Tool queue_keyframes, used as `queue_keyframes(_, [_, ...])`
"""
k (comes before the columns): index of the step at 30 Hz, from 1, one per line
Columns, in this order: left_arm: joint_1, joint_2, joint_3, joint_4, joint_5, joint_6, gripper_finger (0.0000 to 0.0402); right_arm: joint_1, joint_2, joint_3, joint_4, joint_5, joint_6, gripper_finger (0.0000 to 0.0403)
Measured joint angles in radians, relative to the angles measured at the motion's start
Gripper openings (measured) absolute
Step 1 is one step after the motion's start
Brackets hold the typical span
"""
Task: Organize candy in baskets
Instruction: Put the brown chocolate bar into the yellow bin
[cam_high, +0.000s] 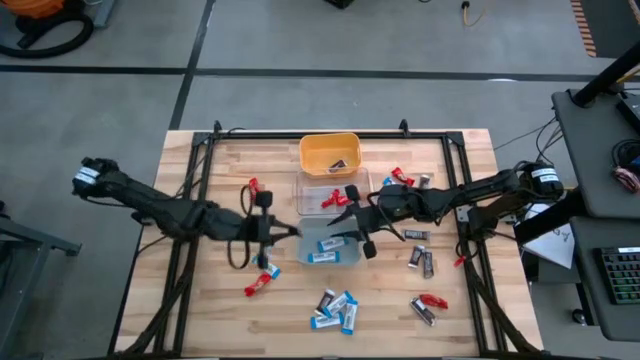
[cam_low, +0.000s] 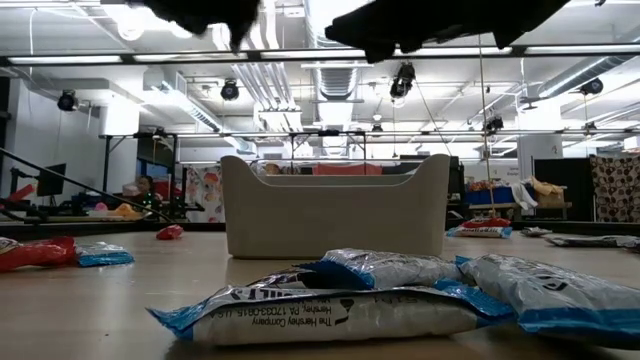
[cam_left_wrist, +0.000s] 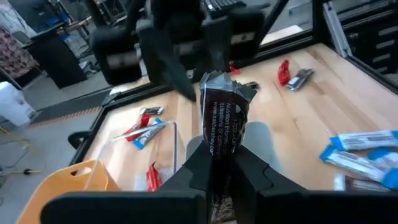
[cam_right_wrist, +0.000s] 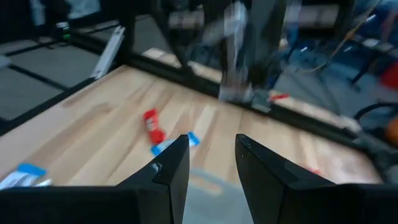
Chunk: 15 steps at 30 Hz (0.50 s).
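We count three baskets (cam_high: 329, 152) mid-frame; left gripper (cam_left_wrist: 219, 163) fingers clamp one dark candy (cam_left_wrist: 222, 118), right gripper (cam_right_wrist: 211, 163) fingers part-spread, empty.

Blue-and-white candy bars (cam_low: 330, 305) lie before a pale basket (cam_low: 335, 205).

Lower end of dark brown candy (cam_left_wrist: 222, 124) hidden between left gripper (cam_left_wrist: 219, 171) fingers, far arm blurred

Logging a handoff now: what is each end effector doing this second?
Left end effector: shut on a dark brown, silver-edged wrapped mini candy bar.
Right end effector: open, holding nothing.
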<state>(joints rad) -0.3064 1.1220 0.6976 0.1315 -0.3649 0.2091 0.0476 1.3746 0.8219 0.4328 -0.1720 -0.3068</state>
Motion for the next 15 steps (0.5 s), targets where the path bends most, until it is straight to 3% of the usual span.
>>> queue_keyframes(4, [0.104,0.030,-0.104,0.242,0.124,-0.005,0.0012,-0.002,0.003,0.000,0.087,0.062,-0.064,0.0123])
queue_keyframes(7, [0.152,0.058,-0.140,0.362,0.139,-0.012,0.0012,-0.006,0.017,0.000,0.143,0.071,-0.087,0.0130])
queue_keyframes(15, [0.182,0.162,-0.134,0.423,0.143,0.002,0.0012,-0.042,0.062,0.028,0.162,0.070,-0.097,0.0183])
